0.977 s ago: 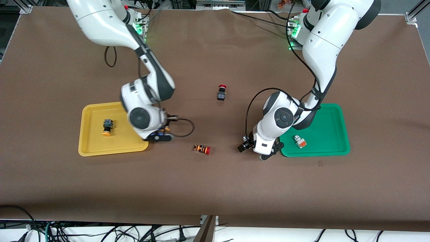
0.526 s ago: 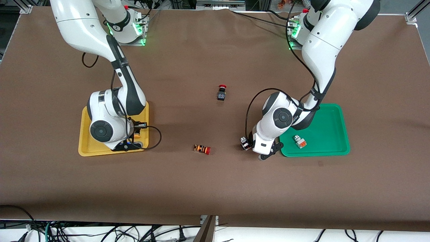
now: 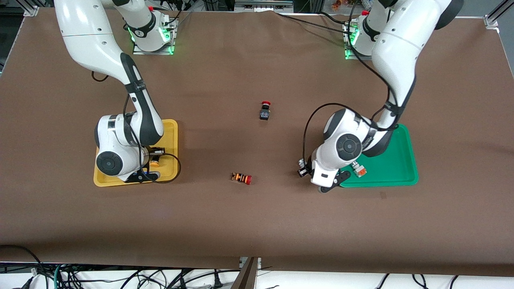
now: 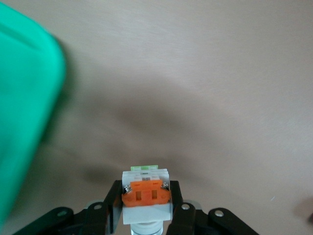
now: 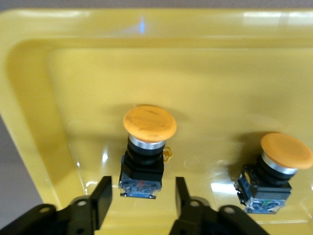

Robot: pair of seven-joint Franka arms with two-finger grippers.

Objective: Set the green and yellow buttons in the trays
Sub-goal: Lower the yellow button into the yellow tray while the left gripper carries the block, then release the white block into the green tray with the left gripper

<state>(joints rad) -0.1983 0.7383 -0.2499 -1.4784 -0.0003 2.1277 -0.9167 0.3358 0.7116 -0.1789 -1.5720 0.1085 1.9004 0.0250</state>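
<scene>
My right gripper (image 5: 142, 201) is open, low in the yellow tray (image 5: 58, 88). A black-bodied button with a yellow-orange cap (image 5: 146, 147) lies free just ahead of its fingers, and a second one (image 5: 274, 171) lies beside it. In the front view the right gripper (image 3: 154, 157) is over the yellow tray (image 3: 169, 132), with one yellow cap (image 3: 154, 163) showing; the arm hides the other button. My left gripper (image 4: 145, 208) is shut on a white-and-silver button with an orange part (image 4: 145, 190). It holds it (image 3: 302, 169) above the table beside the green tray (image 3: 395, 158), where another white button (image 3: 358, 170) lies.
A black-bodied red-capped switch (image 3: 264, 110) stands mid-table. An orange-striped red-capped switch (image 3: 241, 178) lies nearer the front camera, between the two trays. The green tray's rim (image 4: 24, 98) shows in the left wrist view.
My right gripper moved from beside the yellow tray to over it and let go of a yellow-capped button. My left gripper moved toward the green tray with the white button.
</scene>
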